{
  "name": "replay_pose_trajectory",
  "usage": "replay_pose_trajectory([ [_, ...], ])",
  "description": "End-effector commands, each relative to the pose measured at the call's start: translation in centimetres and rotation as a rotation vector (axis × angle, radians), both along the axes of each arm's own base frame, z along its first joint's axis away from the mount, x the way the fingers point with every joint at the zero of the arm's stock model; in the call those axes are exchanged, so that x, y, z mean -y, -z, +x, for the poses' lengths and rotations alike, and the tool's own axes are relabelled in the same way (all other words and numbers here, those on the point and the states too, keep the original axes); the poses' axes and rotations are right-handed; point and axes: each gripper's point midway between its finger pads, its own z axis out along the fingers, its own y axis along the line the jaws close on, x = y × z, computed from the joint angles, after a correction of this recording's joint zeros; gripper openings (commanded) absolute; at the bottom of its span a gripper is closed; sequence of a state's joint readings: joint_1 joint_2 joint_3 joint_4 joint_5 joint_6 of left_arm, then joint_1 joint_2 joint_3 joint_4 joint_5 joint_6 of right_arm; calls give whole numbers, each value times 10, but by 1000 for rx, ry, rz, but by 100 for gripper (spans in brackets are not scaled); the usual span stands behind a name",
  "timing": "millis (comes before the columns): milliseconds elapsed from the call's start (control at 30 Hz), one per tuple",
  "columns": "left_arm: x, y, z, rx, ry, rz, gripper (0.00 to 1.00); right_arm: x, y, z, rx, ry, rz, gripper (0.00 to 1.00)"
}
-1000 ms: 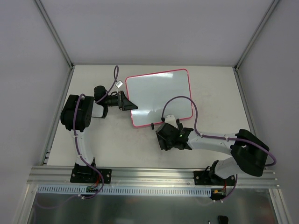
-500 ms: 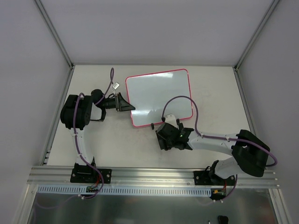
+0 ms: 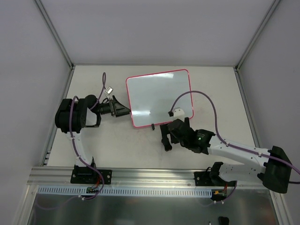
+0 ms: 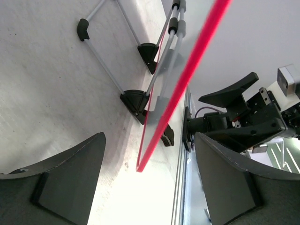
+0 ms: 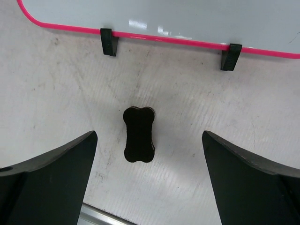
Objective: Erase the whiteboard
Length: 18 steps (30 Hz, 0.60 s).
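the whiteboard (image 3: 159,96) is propped on its stand at the far middle of the table (image 3: 103,145), with its black feet (image 5: 109,42) turned to the near side. from above, its white face is seen bare of writing, so the wiping is judged done or nearly so; whether faint marks are left cannot be told. the eraser (image 5: 139,134) is laid on the table just near of the board and is held by nothing. the left gripper (image 4: 149,140) is spread, and the board's pink left edge is passed between its fingers untouched. the right gripper (image 5: 149,136) is spread wide above the eraser. the eraser is shown plainly only in the right wrist view; from above it can be made out only in part. the gap around the board's edge is shown only in the left wrist view.
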<state>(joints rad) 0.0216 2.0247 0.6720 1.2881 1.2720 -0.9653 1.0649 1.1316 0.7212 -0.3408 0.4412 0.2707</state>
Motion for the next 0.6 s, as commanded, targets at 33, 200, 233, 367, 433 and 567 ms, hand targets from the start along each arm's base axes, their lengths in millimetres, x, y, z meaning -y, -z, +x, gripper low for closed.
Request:
replay_pose_trajectory([
  [33,-12,-61,2,454,-49,18,78,8,-17,3,59,-9,17,99],
  [200,-21,-69,-11,469,-126,29,86,15,-26,6,83,16,49,99],
  [233,-24,-70,-18,465,-142,32,94,19,-28,8,89,27,55,99],
  [367,-33,-69,-25,441,-239,47,99,32,-39,14,135,53,73,99],
  [433,-36,-67,-25,449,-296,70,99,40,-44,17,162,71,80,99],
  [567,-47,-43,-22,434,-379,199,99,55,-45,23,228,109,72,99],
])
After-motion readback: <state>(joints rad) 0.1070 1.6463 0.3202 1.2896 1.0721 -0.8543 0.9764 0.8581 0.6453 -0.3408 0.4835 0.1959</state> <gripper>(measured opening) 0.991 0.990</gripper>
